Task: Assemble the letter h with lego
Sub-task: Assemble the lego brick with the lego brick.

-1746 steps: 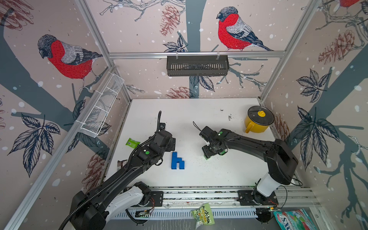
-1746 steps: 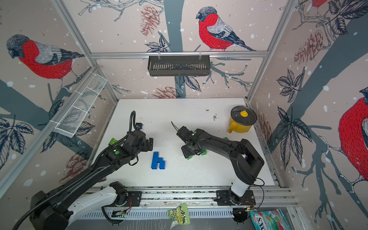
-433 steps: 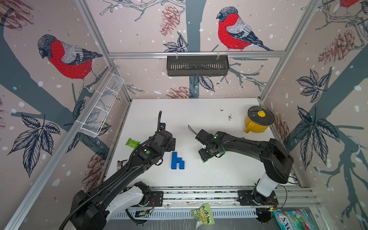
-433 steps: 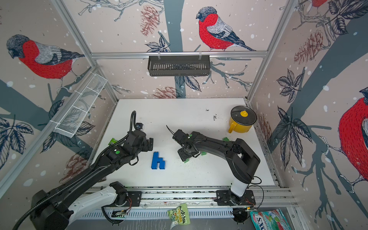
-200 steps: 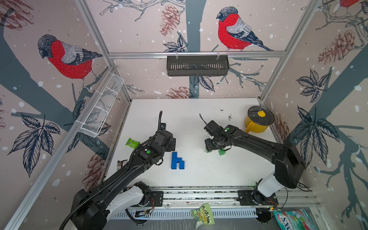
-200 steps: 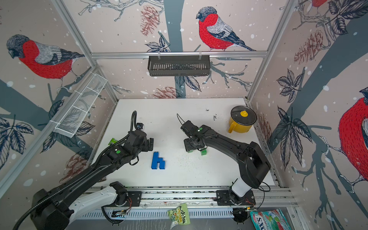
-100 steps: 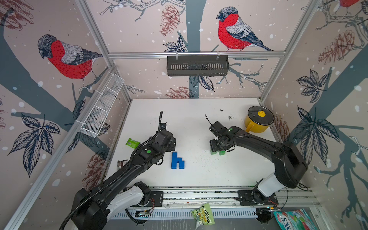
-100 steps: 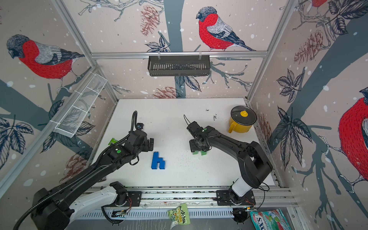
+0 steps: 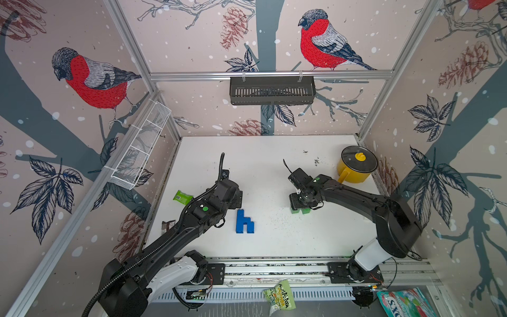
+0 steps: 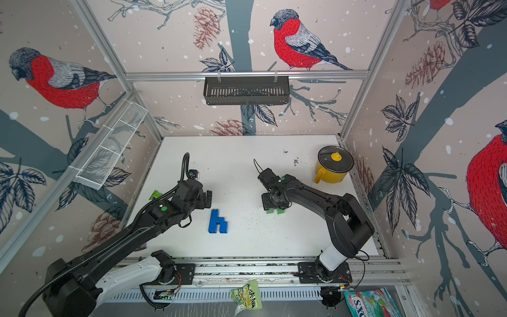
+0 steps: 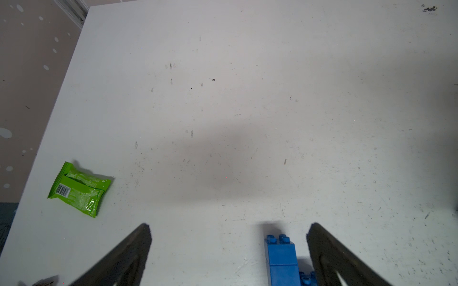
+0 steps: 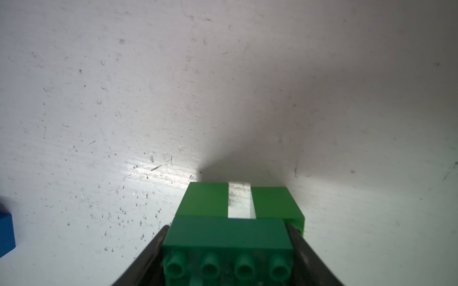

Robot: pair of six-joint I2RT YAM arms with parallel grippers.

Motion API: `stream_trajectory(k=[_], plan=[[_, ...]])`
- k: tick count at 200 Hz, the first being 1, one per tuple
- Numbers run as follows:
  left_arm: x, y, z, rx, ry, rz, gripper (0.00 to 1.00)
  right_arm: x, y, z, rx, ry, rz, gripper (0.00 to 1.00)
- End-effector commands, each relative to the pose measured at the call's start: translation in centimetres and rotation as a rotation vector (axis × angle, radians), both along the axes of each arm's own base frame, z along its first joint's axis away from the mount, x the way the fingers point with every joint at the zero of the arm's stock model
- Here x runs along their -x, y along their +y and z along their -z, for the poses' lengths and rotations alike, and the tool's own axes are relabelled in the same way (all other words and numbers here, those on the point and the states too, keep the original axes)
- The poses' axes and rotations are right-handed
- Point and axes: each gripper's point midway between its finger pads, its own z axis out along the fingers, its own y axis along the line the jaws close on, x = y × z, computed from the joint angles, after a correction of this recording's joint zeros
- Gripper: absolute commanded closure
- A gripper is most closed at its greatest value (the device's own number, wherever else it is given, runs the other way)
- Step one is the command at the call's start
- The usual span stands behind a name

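A blue lego h point(image 9: 244, 222) point(image 10: 217, 222) lies flat on the white table point(image 9: 260, 164), front of centre. My left gripper point(image 9: 237, 197) point(image 11: 229, 230) hangs open just behind it. In the left wrist view the h's tall stem point(image 11: 281, 257) sits between the fingers, close to one and untouched. To the right, my right gripper point(image 9: 300, 203) point(image 12: 226, 235) is shut on a dark green oblong lego point(image 12: 226, 235). Two lighter green bricks point(image 12: 207, 199) point(image 12: 275, 201) join it with a gap between them. This green lego point(image 9: 301, 210) point(image 10: 275, 210) is at the table surface.
A yellow lidded pot point(image 9: 355, 167) stands at the back right. A flat green packet point(image 9: 182, 196) point(image 11: 79, 189) and a dark wrapper point(image 9: 168, 225) lie by the left edge. A black basket point(image 9: 271, 90) hangs on the back wall and a white wire basket point(image 9: 140, 148) on the left wall.
My right gripper has carried the green lego rightward, away from the blue h, with only a slight drift right and forward in the last second. The left arm has not moved.
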Motion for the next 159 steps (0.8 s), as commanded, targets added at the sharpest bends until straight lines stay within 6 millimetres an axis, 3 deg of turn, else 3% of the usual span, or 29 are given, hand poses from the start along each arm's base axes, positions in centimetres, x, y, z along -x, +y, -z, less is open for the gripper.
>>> stream_trajectory(k=[1, 159], plan=[[-0.1, 0.0, -0.2, 0.000, -0.004, -0.004, 0.02, -0.2, -0.2, 0.1, 0.014, -0.009, -0.006, 1.00], [-0.1, 0.0, -0.2, 0.002, 0.000, -0.001, 0.02, 0.4, -0.4, 1.1, 0.015, 0.010, 0.012, 1.00]])
